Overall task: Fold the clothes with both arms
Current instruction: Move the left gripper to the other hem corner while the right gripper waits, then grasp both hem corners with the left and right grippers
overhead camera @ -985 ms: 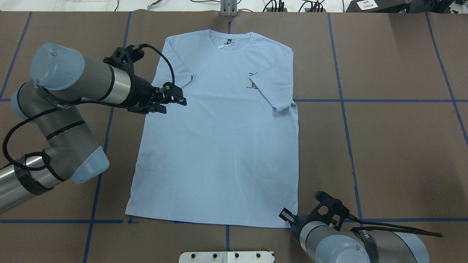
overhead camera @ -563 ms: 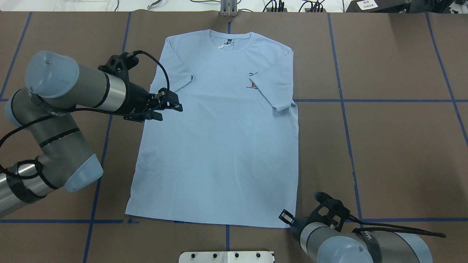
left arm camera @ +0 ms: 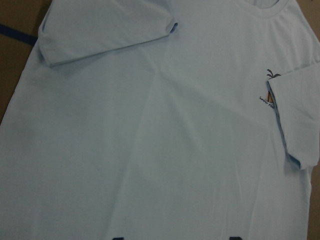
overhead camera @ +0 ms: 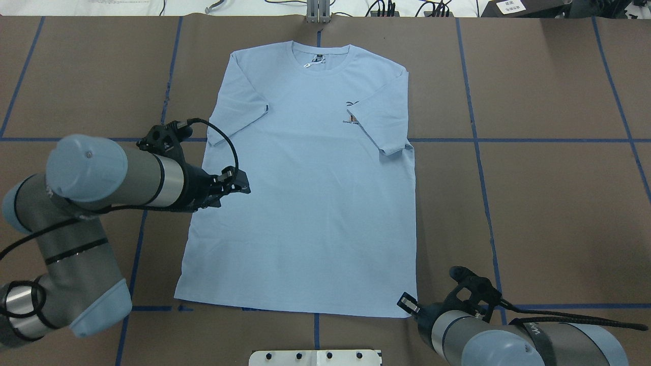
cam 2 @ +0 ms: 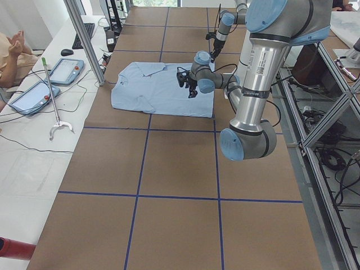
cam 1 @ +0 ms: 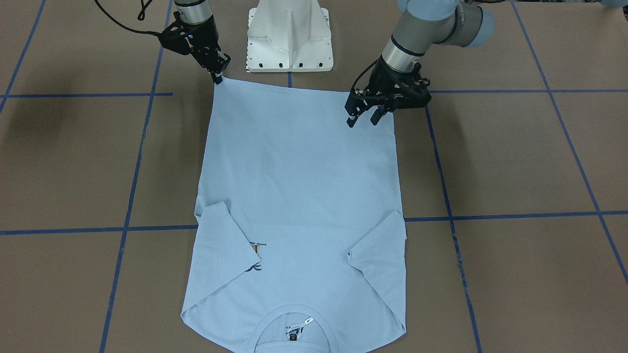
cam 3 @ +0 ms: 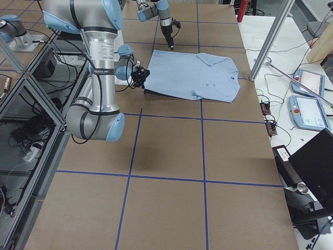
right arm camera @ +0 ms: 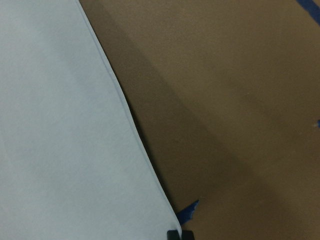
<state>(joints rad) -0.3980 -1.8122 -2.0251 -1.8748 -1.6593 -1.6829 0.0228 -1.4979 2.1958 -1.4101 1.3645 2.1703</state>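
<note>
The light blue T-shirt [overhead camera: 315,203] lies flat on the brown table, neck at the far side, with both sleeves folded inward; it also shows in the front view [cam 1: 299,196]. My left gripper [overhead camera: 239,188] is open and empty. It hovers over the shirt's left side edge below the sleeve, its fingers apart in the front view [cam 1: 362,121] and the left wrist view [left arm camera: 176,238]. My right gripper [overhead camera: 405,302] sits at the near right hem corner. Its tips are together on that corner in the right wrist view [right arm camera: 180,234] and touch it in the front view [cam 1: 216,78].
The white pedestal base [cam 1: 289,39] stands just behind the shirt's hem. Blue tape lines [overhead camera: 478,140] grid the brown table. A metal bracket [overhead camera: 318,12] sits at the far edge. An operator's hands [cam 2: 11,45] and tablets [cam 2: 64,70] are beside the table.
My left arm has moved back toward the robot along the shirt's left edge, from beside the sleeve to mid-side. My right gripper has shifted slightly right at the hem corner.
</note>
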